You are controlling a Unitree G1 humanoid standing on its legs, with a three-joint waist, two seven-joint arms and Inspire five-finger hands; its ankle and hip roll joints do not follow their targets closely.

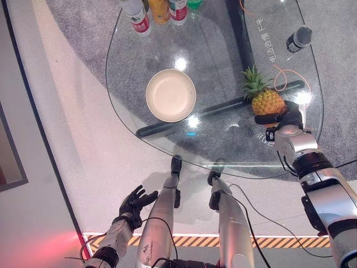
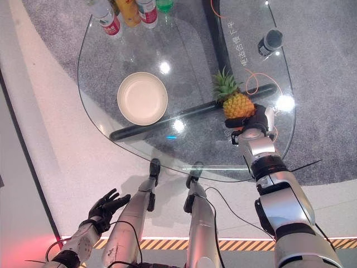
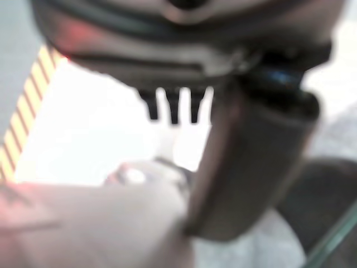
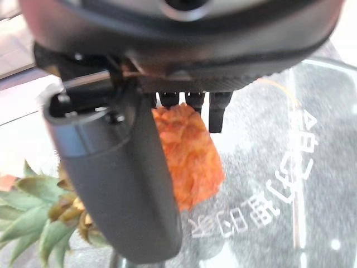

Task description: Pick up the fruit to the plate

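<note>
A pineapple (image 1: 266,100) lies on a round glass table (image 1: 223,151), close to the table's right edge, with its green leafy crown pointing toward the far side. The robot's right hand (image 1: 281,117) is at the near end of the fruit, its dark fingers (image 4: 215,111) still spread around the orange-yellow body and its thumb (image 4: 120,173) along the side, so the hand is closing but does not yet grip the pineapple. An empty cream-coloured plate (image 1: 170,95) sits near the middle of the table, well apart from the pineapple and toward the left. A dark bar (image 1: 217,110) of the table's frame runs under the glass between the plate and the fruit. Several bottles (image 1: 159,11) stand in a row at the far edge of the table, and a dark can (image 1: 298,39) stands near the far right edge, with a thin orange cord (image 1: 281,78) looping on the glass near it. The robot's left hand (image 1: 135,202) hangs below the near left edge of the table, away from it, fingers spread and relaxed, holding nothing.
</note>
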